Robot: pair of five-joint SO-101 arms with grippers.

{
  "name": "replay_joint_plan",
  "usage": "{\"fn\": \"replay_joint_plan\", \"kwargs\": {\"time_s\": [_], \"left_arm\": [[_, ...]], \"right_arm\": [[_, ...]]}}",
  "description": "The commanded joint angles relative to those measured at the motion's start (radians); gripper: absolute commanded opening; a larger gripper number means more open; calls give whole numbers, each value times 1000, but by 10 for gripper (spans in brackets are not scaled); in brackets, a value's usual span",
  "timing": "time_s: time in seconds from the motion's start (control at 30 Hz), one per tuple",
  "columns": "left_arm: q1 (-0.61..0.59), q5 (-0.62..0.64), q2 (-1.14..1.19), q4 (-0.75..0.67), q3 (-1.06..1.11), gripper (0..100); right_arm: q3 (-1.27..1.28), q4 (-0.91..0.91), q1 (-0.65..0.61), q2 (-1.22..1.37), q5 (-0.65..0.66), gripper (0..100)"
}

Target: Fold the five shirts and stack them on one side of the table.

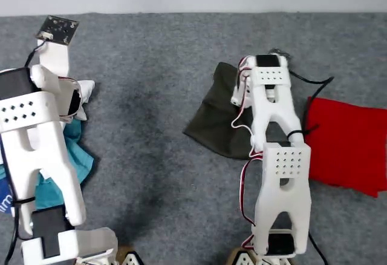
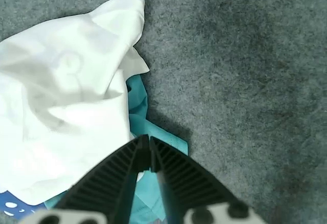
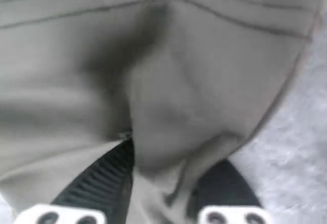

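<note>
fingers (image 3: 104,180) of right gripper (image 3: 161,160) pinch the olive shirt (image 3: 194,70), left gripper (image 2: 149,146) closed and empty; a slow level pull would keep folds flat.

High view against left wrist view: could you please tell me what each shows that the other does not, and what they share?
High view: the red shirt and the dark shirt. Left wrist view: the left gripper close up, its fingers shut. Shared: the white shirt lying on the teal shirt, on the grey table.
</note>
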Motion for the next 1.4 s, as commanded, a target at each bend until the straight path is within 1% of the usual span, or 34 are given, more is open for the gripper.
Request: {"fn": "replay_joint_plan", "kwargs": {"time_s": [0.0, 0.23, 0.37, 0.43, 0.5, 0.63, 0.9, 1.1, 1.37], "left_arm": [[-9, 0, -55, 20, -4, 14], [-9, 0, -55, 20, -4, 14], [-9, 0, -55, 20, -4, 14], [-9, 0, -55, 20, -4, 14], [-9, 0, -55, 20, -4, 14], [-9, 0, -55, 20, -4, 14], [-9, 0, -55, 20, -4, 14], [-9, 0, -55, 20, -2, 14], [-8, 0, -55, 20, -2, 14]], "right_arm": [[-12, -4, 35, -18, 92, 6], [-12, 113, 93, -229, 328, 9], [-12, 189, 120, -363, 414, 9], [-9, 231, 128, -415, 477, 9], [8, 239, 153, -472, 535, 9], [26, 236, 223, -568, 598, 9], [101, 237, 367, -618, 766, 9], [106, 237, 487, -662, 907, 9], [123, 236, 573, -601, 990, 9]]}}
